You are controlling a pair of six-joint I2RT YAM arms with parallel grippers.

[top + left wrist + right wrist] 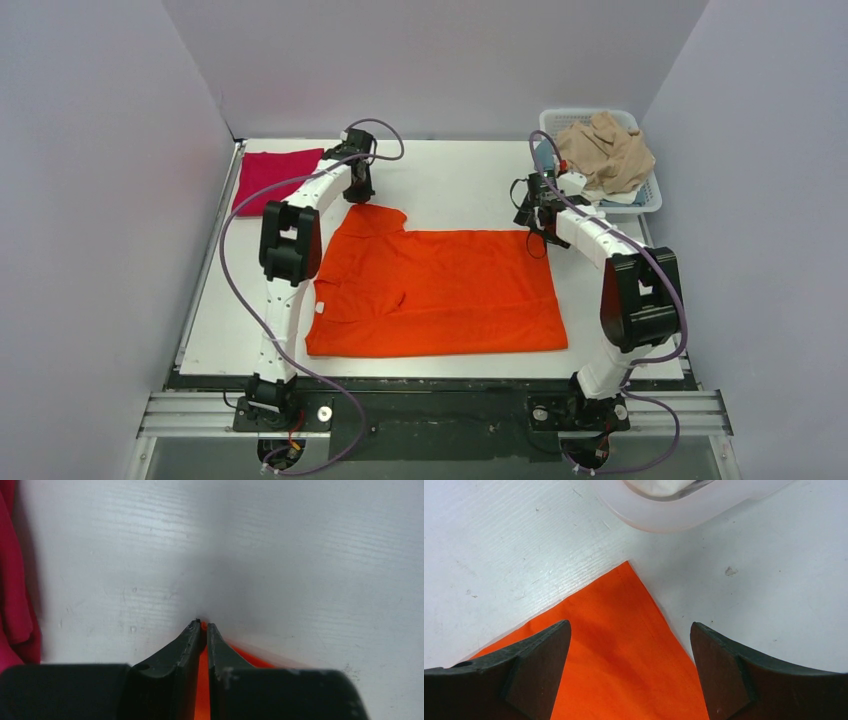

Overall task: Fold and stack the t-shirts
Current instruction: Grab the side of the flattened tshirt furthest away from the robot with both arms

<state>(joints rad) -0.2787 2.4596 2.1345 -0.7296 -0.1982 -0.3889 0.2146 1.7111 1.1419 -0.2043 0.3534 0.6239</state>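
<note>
An orange t-shirt (440,290) lies spread flat on the white table (450,180), neck to the left. My left gripper (358,190) is at the shirt's far left sleeve; in the left wrist view it (203,625) is shut on a thin edge of orange cloth (202,680). My right gripper (532,222) hovers at the shirt's far right corner; in the right wrist view it (630,630) is open with the orange corner (624,630) between its fingers. A folded red t-shirt (272,180) lies at the far left of the table.
A white basket (650,195) at the far right holds a tan garment (606,150) and other clothes; its rim (674,522) shows just beyond the right gripper. Light grey walls enclose the table on three sides.
</note>
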